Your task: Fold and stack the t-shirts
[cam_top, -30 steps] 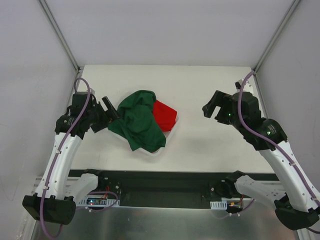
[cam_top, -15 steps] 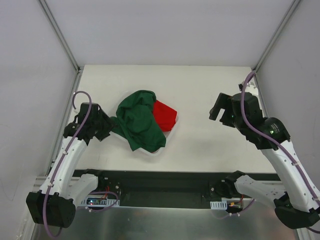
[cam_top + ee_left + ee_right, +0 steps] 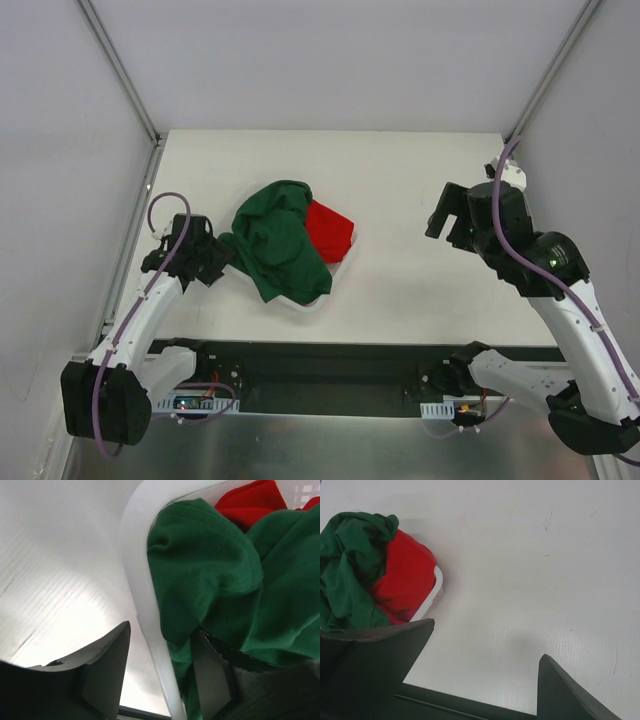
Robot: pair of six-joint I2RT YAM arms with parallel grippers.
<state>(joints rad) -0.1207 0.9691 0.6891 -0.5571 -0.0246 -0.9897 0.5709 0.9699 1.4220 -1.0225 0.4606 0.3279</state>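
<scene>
a white basket [image 3: 136, 575] sits left of the middle of the desk [image 3: 400, 180]. a green t-shirt [image 3: 278, 245] is heaped over it and spills past its near rim, and a red t-shirt [image 3: 328, 228] is bunched in its right side. the left pincer [image 3: 162, 630] is low at the basket's left edge, its jaws partly apart astride the rim and a fold of the green t-shirt; whether they press on them i cannot tell. the right pincer [image 3: 487, 640] hangs over bare desk well to the right, jaws wide apart
</scene>
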